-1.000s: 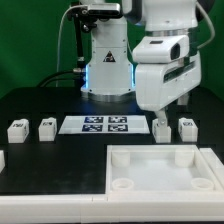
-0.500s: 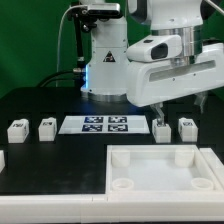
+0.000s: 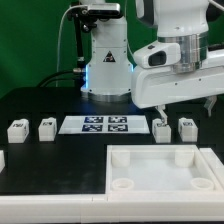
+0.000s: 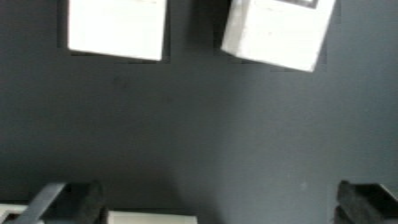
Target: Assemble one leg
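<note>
Four small white legs with tags stand on the black table: two at the exterior view's left [image 3: 17, 128] [image 3: 46, 128] and two at its right [image 3: 161, 127] [image 3: 187, 127]. My gripper [image 3: 185, 107] hangs in front of the right pair, turned sideways, open and empty. In the wrist view two white legs [image 4: 119, 27] [image 4: 279, 30] lie ahead of the gripper [image 4: 208, 205], apart from it. The dark fingertips [image 4: 45, 203] stand wide apart and hold nothing.
The marker board [image 3: 97, 125] lies between the two pairs of legs. The large white tray-like piece [image 3: 150, 157] with round corner sockets lies in front. A white edge [image 4: 157, 217] shows near one finger; I cannot tell what it is. The robot base [image 3: 106, 60] stands behind.
The hand has swung round and shifted toward the exterior view's right, in front of the right pair of legs. No leg has moved.
</note>
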`<action>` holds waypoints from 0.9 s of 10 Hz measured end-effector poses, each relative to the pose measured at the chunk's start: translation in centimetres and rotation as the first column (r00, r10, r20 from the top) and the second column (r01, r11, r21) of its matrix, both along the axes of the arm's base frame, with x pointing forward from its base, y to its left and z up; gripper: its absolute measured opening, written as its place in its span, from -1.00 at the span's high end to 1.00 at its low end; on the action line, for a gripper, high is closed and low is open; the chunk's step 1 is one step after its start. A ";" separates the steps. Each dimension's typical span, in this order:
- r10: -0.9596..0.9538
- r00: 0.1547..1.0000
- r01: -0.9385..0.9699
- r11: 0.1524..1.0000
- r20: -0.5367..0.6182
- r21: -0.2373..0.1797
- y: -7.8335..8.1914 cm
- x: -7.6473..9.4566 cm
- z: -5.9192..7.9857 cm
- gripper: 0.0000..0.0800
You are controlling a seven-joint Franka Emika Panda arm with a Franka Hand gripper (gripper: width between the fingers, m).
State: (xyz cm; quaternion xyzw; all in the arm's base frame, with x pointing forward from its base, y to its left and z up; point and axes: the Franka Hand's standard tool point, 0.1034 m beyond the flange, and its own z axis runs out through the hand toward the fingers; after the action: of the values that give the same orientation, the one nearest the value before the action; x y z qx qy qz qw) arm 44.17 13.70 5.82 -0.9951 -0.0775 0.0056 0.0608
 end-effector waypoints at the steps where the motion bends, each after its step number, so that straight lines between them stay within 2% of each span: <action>1: 0.007 0.998 -0.008 1.000 -0.059 -0.008 0.0 -0.7 -0.2 -0.62; 3: -0.022 0.952 0.011 0.999 -0.305 -0.039 0.7 -1.7 0.1 -0.62; 4: -0.042 0.898 0.015 0.998 -0.439 -0.066 1.5 -2.8 0.0 -0.62; 5: -0.060 0.844 0.016 0.996 -0.533 -0.088 2.3 -3.1 -0.1 -0.62; 7: -0.049 0.696 -0.024 0.995 -0.716 -0.092 2.4 -3.8 -0.6 -0.62; 8: -0.044 0.658 -0.029 0.996 -0.752 -0.084 2.2 -3.3 -1.1 -0.62; 9: -0.045 0.659 -0.026 0.996 -0.751 -0.082 2.3 -2.9 -1.4 -0.62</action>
State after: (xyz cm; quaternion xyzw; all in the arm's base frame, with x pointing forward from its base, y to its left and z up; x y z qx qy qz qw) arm 41.25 15.97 4.45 -0.9059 -0.0399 0.4191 0.0447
